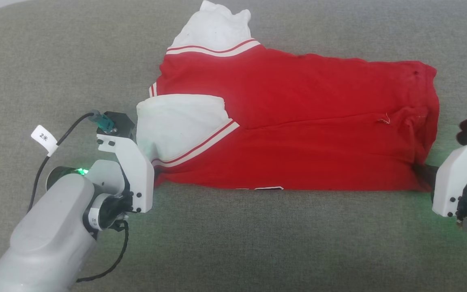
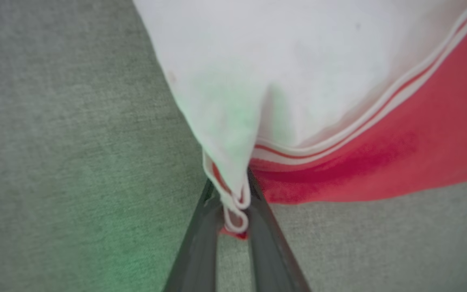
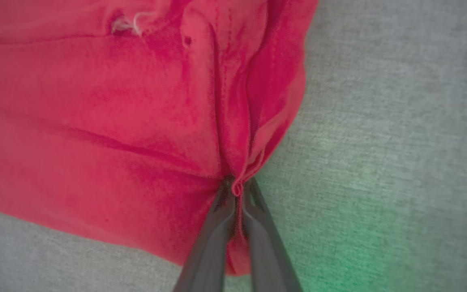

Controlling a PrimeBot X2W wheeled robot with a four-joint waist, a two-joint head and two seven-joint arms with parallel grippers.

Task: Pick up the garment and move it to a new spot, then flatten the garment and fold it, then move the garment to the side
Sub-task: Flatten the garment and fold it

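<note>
Nearest you, your left gripper (image 2: 233,198) was pinched nearly shut on the shirt (image 1: 298,129), gripping the striped edge of its near white sleeve (image 1: 176,121), and your right gripper (image 3: 237,190) was clamped on a fold at the red hem corner. Between them the shirt lay folded across the grey cloth surface (image 1: 258,235), its other sleeve (image 1: 213,30) sticking out at the far edge.

A white tag (image 1: 43,138) on the black cable (image 1: 66,130) behind the left claw (image 2: 232,192) reads "2米"; the sticker (image 1: 94,221) on that wrist is too small to read.
</note>
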